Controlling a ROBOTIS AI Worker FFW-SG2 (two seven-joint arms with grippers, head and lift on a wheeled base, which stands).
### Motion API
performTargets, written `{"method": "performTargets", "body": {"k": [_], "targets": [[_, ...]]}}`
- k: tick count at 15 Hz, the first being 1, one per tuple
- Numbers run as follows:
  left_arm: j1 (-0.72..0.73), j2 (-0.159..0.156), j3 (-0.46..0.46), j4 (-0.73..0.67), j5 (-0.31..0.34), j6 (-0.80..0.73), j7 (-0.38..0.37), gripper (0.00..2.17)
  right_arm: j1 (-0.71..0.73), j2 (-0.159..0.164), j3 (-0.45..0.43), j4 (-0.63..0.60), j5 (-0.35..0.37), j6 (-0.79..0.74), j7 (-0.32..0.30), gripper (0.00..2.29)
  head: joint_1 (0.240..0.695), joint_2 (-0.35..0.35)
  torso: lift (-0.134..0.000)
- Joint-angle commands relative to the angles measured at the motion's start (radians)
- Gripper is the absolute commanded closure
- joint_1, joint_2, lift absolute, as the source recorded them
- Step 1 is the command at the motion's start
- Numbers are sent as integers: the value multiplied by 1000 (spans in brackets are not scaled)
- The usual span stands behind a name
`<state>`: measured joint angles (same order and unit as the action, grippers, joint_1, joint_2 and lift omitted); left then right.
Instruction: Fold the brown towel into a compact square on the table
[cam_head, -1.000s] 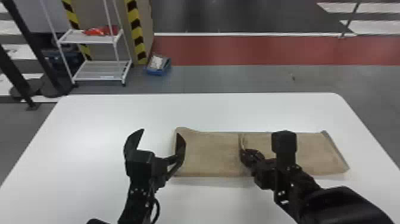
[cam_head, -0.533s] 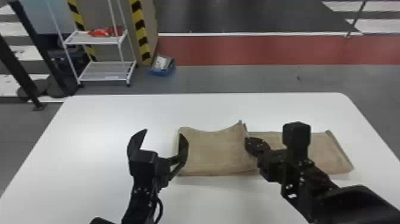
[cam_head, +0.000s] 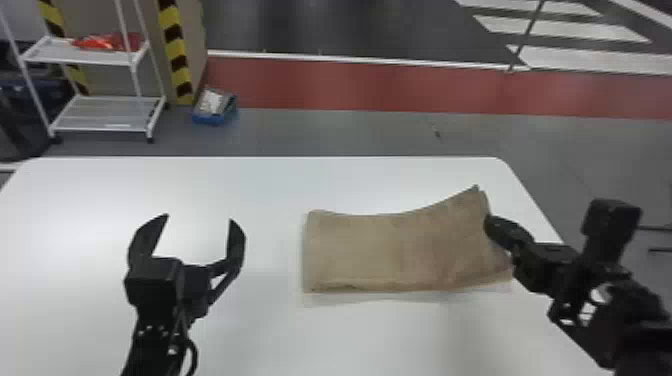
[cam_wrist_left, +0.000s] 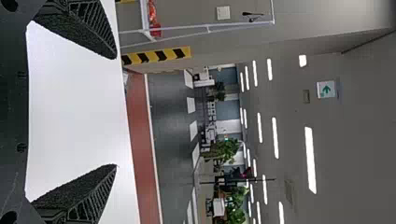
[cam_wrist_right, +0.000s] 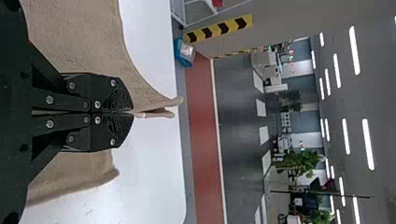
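Note:
The brown towel (cam_head: 390, 250) lies as a long strip on the right half of the table, its right end raised. At that raised end is my right gripper (cam_head: 492, 225). In the right wrist view, my right gripper (cam_wrist_right: 132, 113) is shut on the edge of the brown towel (cam_wrist_right: 77, 35), whose pinched layers stick out past the fingertips. Another part of the towel lies on the table below. My left gripper (cam_head: 200, 222) stands open over the table to the left of the towel, holding nothing. Both fingers of my left gripper (cam_wrist_left: 116, 112) are spread wide in the left wrist view.
The white table (cam_head: 270, 190) ends at a far edge beyond the towel and at a slanting right edge under my right arm. On the floor behind it stand a white shelf rack (cam_head: 100, 97) and a blue box (cam_head: 215, 107).
My right gripper has moved right with the towel's pinched edge, drawing that layer over the towel's right part. The head view has swung to the right. My left gripper stays open.

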<state>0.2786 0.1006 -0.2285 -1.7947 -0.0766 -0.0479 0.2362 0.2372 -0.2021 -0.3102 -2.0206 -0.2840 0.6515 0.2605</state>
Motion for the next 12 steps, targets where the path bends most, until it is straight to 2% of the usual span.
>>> {"method": "performTargets", "body": {"k": [1, 3, 7, 12], "targets": [[-1, -1, -6, 1, 0, 1, 0, 39, -39, 3, 23, 83, 75, 17, 20, 1531, 695, -207, -114], [-2, -1, -14, 1, -8, 1, 2, 39, -52, 4, 40, 83, 75, 14, 20, 1534, 695, -216, -114], [-4, -1, -9, 8, -8, 1, 3, 39, -58, 1, -10, 22, 48, 44, 42, 1531, 695, -210, -114], [-2, -1, -12, 17, -9, 4, 0, 39, -65, 1, -3, 128, 94, -23, 40, 1531, 695, -231, -114]]}}
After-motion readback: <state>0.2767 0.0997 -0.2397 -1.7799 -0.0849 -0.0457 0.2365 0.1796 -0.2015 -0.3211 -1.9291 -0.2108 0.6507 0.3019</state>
